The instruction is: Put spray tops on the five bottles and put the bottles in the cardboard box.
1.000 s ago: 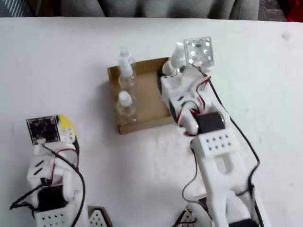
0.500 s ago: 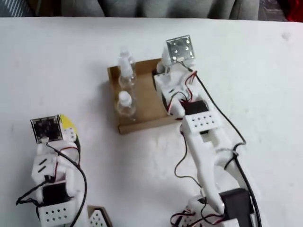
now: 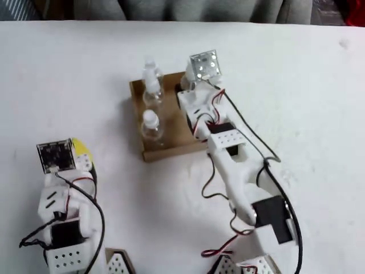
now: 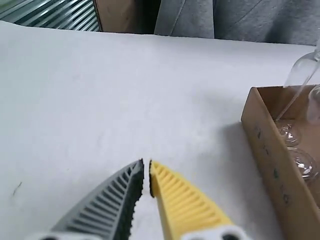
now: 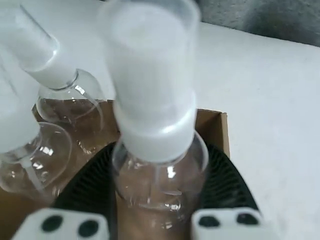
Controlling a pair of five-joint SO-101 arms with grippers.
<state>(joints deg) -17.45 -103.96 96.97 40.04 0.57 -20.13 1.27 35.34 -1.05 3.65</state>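
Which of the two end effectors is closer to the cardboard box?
Right. The right end effector is over the cardboard box, shut on a bottle. The left end effector is shut over bare table, apart from the box.

White table (image 3: pixel 68 68) (grey fabric (image 3: pixel 199 8) behind)

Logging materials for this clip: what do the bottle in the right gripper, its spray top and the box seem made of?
The bottle looks like clear, glossy plastic or glass, I cannot tell which; the surface behind shows through and highlights glint on it. Its spray top is probably plastic, frosted white and translucent. The box looks like plain brown cardboard, matte, with a thin raw edge.
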